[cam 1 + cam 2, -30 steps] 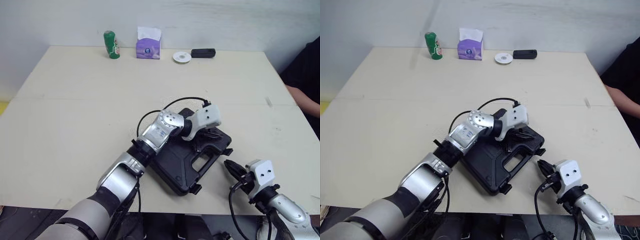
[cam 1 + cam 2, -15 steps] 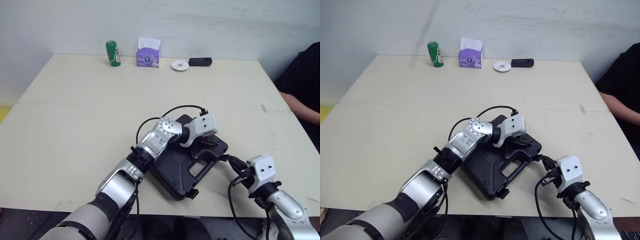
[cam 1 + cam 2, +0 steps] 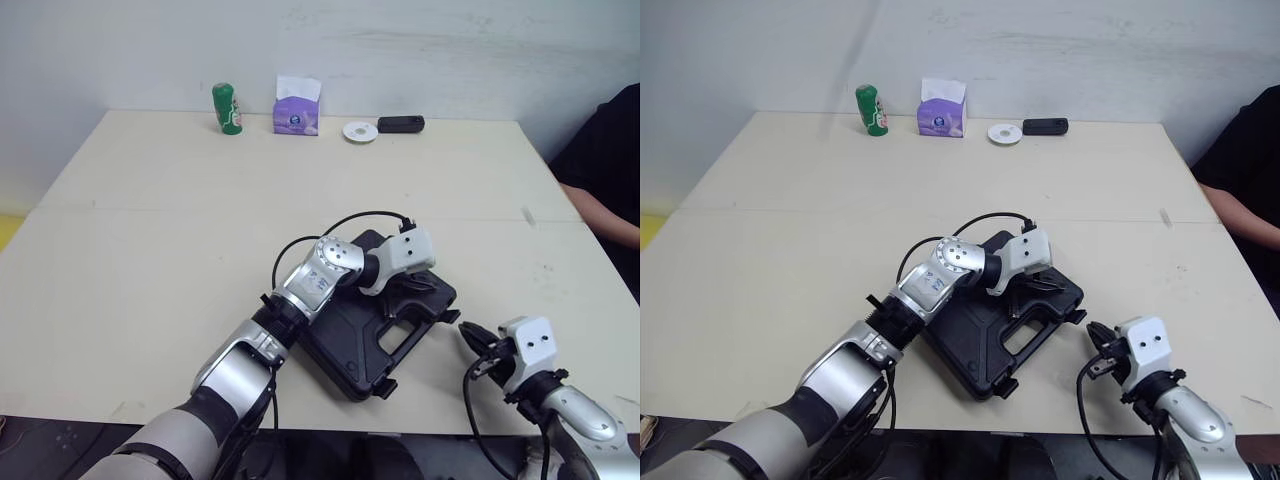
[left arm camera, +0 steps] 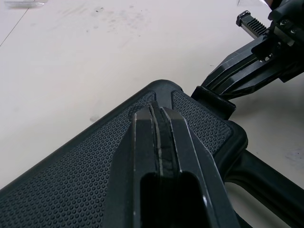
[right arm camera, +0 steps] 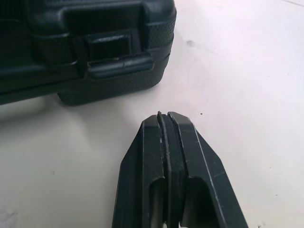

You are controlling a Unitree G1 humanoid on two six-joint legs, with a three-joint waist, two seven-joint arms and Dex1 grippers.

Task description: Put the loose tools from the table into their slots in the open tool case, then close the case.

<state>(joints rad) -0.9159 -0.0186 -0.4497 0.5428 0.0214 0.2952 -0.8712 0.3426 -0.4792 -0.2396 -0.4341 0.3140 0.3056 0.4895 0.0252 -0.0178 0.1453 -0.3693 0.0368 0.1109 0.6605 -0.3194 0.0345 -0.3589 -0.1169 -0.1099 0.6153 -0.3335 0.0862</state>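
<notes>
The case [image 3: 345, 345] lies shut near the front edge of the counter [image 3: 150, 250], its long axis running diagonally from near-left to far-right and its handle side with the latches facing near-right, toward my right hand [image 5: 165, 118]. My left hand [image 4: 159, 111] has its fingers pressed together with nothing between them, tips down on the pebbled lid at the far-right end. My right hand is likewise closed and empty, over bare counter just beside the corner by a latch [image 5: 118, 64].
</notes>
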